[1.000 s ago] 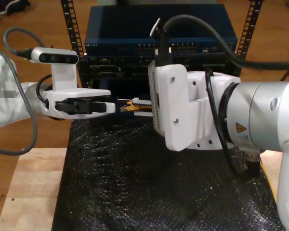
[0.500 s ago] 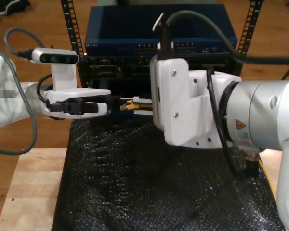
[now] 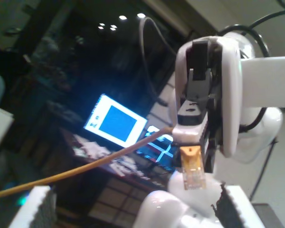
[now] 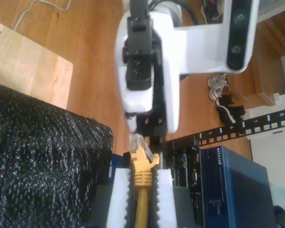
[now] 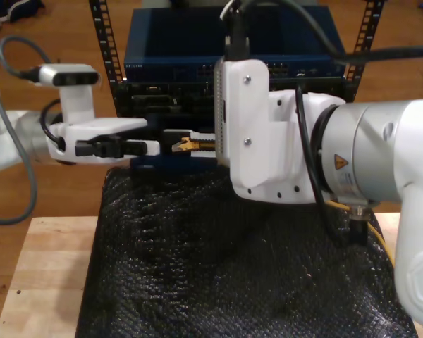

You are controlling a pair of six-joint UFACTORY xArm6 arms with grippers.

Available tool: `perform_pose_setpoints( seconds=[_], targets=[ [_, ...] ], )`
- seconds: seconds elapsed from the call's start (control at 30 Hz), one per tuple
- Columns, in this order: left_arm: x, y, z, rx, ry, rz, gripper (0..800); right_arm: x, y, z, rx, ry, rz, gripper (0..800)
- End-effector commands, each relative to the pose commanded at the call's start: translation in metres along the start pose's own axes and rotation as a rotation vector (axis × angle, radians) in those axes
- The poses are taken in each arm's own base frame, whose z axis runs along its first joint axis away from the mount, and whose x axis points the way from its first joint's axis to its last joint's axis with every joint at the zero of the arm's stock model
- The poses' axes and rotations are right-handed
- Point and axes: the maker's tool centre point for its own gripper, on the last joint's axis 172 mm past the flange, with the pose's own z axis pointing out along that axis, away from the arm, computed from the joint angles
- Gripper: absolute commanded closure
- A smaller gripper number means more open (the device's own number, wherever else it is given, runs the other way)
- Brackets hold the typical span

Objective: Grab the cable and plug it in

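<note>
My second gripper (image 4: 141, 175) clamps the cable (image 4: 141, 213) by its boot, with the plug (image 5: 184, 145) over the mat's (image 5: 197, 267) far edge, just beside my first gripper (image 5: 152, 147), whose jaws stand apart. If they close off-centre they could twist the plug or snap its clip — then it won't seat.

The exterior camera is looking down from the near edge of the bench (image 5: 42, 282), across the black mat (image 5: 197, 274) toward the rack (image 5: 102, 42) at the far edge, sitting close behind the arm at the exterior view's right. The first wrist camera is looking along my first gripper (image 5: 154, 147), very near, at my second gripper (image 4: 141, 175). The second wrist camera is facing back past the mat's far edge. All three are sharing the plug (image 3: 192, 175) of the cable (image 3: 85, 168).
</note>
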Motion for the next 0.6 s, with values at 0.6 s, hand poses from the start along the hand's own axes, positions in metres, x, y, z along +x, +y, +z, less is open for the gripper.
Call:
perform_pose_setpoints(
  seconds=[0.6],
  targets=[
    [-0.041, -0.021, -0.057, 0.377, -0.434, 0.144, 3, -0.120, -0.020, -0.011, 0.216, -0.243, 0.335, 800]
  ],
)
